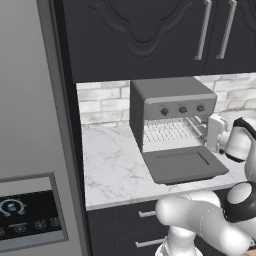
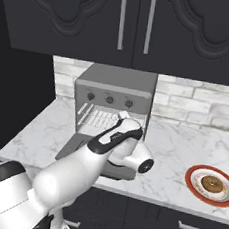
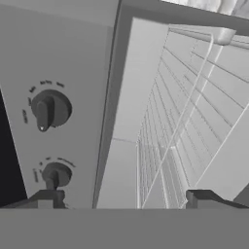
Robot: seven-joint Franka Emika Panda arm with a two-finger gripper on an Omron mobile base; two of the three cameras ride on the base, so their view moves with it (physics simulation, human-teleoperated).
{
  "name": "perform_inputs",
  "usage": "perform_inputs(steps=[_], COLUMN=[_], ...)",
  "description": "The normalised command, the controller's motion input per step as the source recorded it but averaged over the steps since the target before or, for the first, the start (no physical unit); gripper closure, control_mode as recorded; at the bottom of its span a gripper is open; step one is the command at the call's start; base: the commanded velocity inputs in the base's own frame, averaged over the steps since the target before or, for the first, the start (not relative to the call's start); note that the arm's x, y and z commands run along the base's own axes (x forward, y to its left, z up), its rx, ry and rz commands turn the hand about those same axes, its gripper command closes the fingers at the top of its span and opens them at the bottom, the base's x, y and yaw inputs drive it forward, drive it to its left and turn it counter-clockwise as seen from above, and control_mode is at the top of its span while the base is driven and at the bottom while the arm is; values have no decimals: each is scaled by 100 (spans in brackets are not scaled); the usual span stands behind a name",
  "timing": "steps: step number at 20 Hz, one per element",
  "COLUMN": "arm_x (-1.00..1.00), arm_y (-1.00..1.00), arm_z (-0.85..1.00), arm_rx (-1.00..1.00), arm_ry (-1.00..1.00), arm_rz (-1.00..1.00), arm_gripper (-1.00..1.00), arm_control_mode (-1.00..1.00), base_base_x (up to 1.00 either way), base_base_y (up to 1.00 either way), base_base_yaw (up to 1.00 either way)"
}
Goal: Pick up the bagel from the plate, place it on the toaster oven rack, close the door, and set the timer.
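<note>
The bagel, a golden-brown ring, lies on the red-rimmed plate at the counter's right end, well away from the arm. The grey toaster oven stands with its door folded down flat on the counter. Its wire rack is bare. My gripper is open and holds nothing. It hovers close in front of the oven's right side, facing the front panel and rack. In the hand view two of the oven's knobs sit to the left of the rack.
A tall grey fridge with a control panel walls off the counter's left end. Dark upper cabinets hang over the oven. White marble counter stretches between the oven and the plate, with a brick backsplash behind.
</note>
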Motion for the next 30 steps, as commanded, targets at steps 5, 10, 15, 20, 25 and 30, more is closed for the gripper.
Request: perform_inputs(steps=[5, 10, 15, 20, 25, 30], arm_x=[15, 12, 20, 21, 21, 23], arm_y=[0, 0, 0, 0, 0, 0], arm_z=[0, -7, -6, -13, -14, -14], arm_rx=[0, 0, 0, 0, 0, 0], arm_ry=[-5, -1, 0, 0, -1, -2], arm_rz=[0, 2, 2, 1, 0, 0], arm_gripper=[-100, -100, -100, -100, -100, -100], arm_control_mode=[-100, -100, -100, -100, -100, -100], base_base_x=[0, 0, 0, 0, 0, 0], base_base_y=[0, 0, 0, 0, 0, 0], base_base_yaw=[0, 0, 0, 0, 0, 0])
